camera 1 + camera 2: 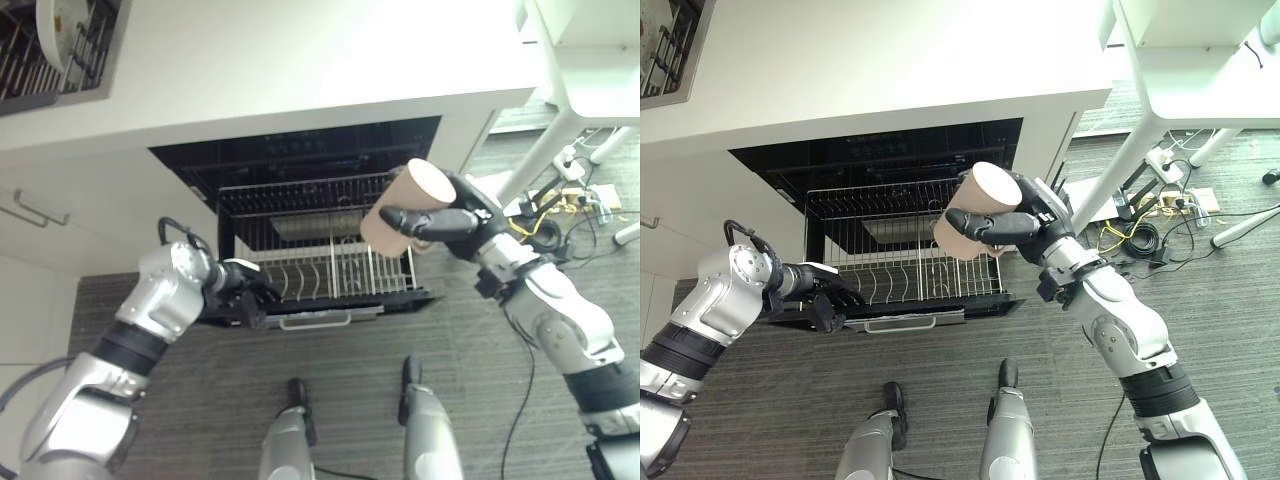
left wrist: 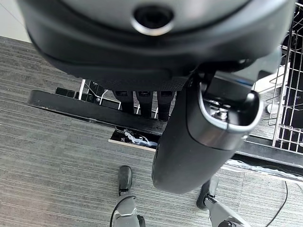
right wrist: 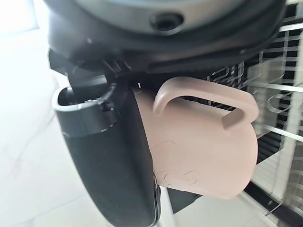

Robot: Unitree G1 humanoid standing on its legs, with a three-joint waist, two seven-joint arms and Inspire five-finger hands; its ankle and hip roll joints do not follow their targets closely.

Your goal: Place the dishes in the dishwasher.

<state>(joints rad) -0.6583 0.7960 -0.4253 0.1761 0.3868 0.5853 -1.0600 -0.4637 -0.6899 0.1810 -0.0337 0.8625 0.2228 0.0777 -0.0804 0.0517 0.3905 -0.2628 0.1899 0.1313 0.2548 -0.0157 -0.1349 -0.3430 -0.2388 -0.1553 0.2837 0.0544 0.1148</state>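
Note:
A pale pink mug (image 1: 405,205) is held nearly vertical in my right hand (image 1: 468,222), whose fingers and thumb are curled round it, with its handle (image 3: 203,97) turned toward the palm. The mug hangs above the right part of the wire rack (image 1: 330,270) of the open dishwasher drawer (image 1: 315,320). The rack's tines look bare. My left hand (image 1: 240,285) is at the drawer's front left corner. Its fingers (image 2: 144,97) reach over the black front edge and its thumb (image 2: 199,137) stays outside.
A white counter (image 1: 300,60) overhangs the dishwasher. On it at the far left, a dark drying rack (image 1: 20,70) holds a white plate (image 1: 58,30). A white table leg (image 1: 555,135) and a tangle of cables (image 1: 560,200) stand at the right. A cabinet handle (image 1: 35,215) is at the left.

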